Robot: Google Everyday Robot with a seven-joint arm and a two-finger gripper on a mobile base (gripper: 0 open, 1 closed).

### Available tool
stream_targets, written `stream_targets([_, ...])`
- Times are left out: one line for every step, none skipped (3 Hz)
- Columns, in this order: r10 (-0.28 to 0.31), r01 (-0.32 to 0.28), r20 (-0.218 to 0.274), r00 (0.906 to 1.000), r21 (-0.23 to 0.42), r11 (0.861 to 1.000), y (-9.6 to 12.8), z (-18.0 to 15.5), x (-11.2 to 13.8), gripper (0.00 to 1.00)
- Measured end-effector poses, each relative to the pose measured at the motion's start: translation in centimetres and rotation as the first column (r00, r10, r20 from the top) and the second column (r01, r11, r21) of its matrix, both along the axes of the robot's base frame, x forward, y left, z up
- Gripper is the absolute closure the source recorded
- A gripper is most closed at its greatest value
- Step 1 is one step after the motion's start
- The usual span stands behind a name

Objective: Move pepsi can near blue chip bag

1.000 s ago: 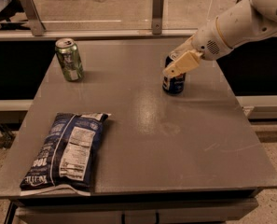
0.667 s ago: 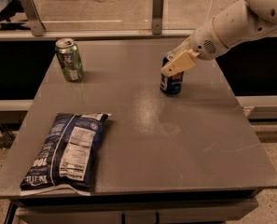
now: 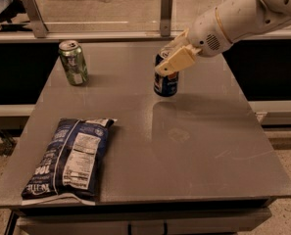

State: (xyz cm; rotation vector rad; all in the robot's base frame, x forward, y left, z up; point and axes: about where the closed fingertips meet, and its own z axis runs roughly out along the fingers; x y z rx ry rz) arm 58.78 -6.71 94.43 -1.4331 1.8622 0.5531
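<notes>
One risk: your gripper point(image 3: 169, 62), clamped high on the pepsi can point(image 3: 165, 84), could tip it short of the blue chip bag point(image 3: 69, 158) at the bench's front-left corner.

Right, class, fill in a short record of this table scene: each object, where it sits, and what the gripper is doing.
pepsi can: far centre of the table, gripped near its top
gripper: shut on the pepsi can, arm reaching in from picture right
green can: far left, upright
blue chip bag: near left, lying flat
</notes>
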Motion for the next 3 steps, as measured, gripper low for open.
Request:
stream_targets([0.171,-0.171,0.003,0.9853,0.022,0.985,5.5,1.1,-3.2,1.00])
stream_targets([0.308,-0.306,-0.027,0.9511,0.067,0.950,9.6,0.9,-5.7,1.00])
stream_targets([0.378,-0.374,-0.039,0.9251,0.076,0.924,11.7,0.2,-7.0,1.00])
